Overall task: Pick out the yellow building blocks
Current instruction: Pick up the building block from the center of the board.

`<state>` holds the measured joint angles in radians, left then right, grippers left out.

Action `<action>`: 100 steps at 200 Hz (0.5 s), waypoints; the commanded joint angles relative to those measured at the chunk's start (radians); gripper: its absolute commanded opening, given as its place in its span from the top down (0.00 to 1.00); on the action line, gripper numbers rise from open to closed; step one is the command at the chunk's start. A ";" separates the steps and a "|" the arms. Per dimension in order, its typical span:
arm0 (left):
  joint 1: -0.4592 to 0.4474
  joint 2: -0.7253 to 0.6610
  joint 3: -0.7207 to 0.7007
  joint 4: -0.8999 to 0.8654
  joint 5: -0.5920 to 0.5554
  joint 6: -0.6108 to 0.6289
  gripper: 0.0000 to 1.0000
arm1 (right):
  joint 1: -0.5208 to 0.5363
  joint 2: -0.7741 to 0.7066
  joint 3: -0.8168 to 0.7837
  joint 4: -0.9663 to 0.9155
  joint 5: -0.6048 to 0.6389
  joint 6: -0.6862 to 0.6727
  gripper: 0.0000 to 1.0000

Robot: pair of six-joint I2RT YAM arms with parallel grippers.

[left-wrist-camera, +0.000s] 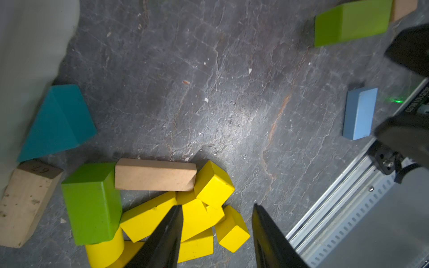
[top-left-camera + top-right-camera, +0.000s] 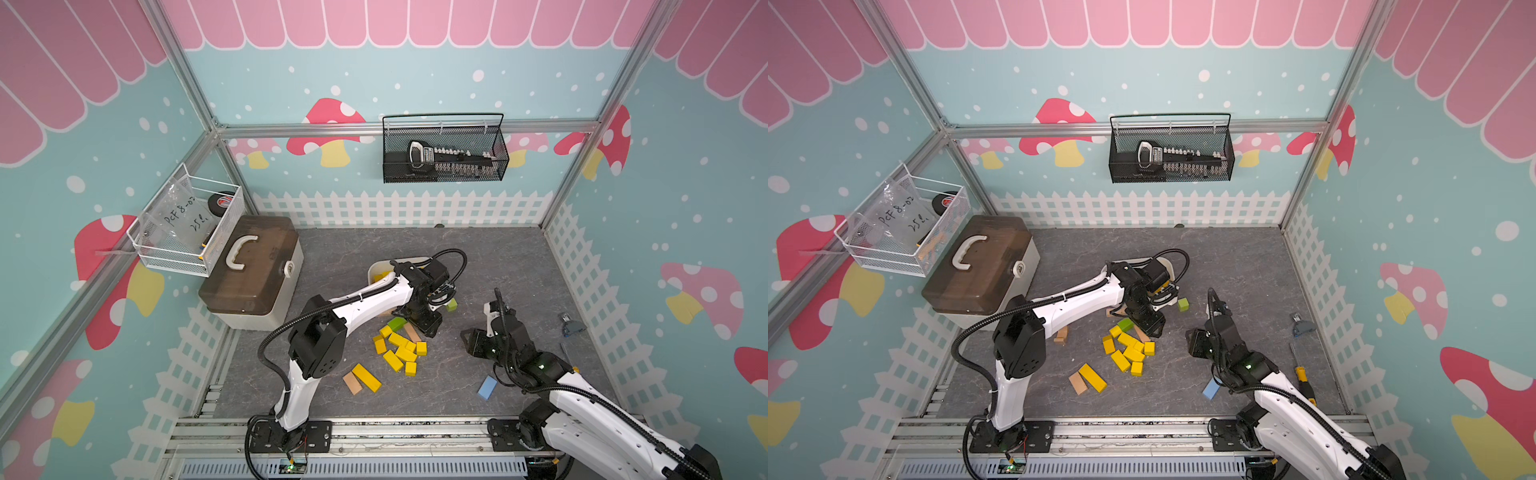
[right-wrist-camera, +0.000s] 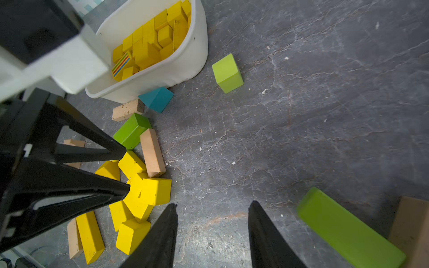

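Note:
Several yellow building blocks (image 2: 400, 351) (image 2: 1128, 353) lie in a loose pile on the grey floor mid-scene, and a longer yellow bar (image 2: 366, 377) lies nearer the front. More yellow blocks (image 3: 148, 39), one with coloured stripes (image 3: 120, 63), fill a white bin (image 3: 200, 46) behind the pile. My left gripper (image 1: 217, 206) (image 2: 429, 332) hangs open just over the pile's far edge, a yellow cube (image 1: 232, 229) showing between its fingers, untouched. To the right of the pile, my right gripper (image 3: 213, 203) (image 2: 468, 343) is open and empty over bare floor.
Green blocks (image 3: 131, 130) (image 3: 227, 73), tan blocks (image 3: 152, 153) and a teal wedge (image 3: 156, 98) sit round the pile. A light blue block (image 2: 487, 387) lies front right, with a long green block (image 3: 348, 229) close to it. A toolbox (image 2: 249, 270) stands at the left.

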<state>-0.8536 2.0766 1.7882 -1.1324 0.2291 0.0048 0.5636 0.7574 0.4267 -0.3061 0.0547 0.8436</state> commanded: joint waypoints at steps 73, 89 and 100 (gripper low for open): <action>-0.065 0.093 0.027 -0.058 -0.144 0.039 0.41 | -0.004 -0.090 -0.041 -0.056 0.070 0.052 0.48; -0.065 0.102 0.031 -0.058 -0.164 0.032 0.41 | -0.004 -0.092 -0.042 -0.056 0.068 0.052 0.48; -0.065 0.108 0.033 -0.058 -0.175 0.030 0.41 | -0.004 -0.093 -0.042 -0.056 0.068 0.052 0.48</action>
<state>-0.9112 2.1559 1.7897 -1.1748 0.1089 0.0154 0.5629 0.6754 0.3985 -0.3470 0.1059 0.8738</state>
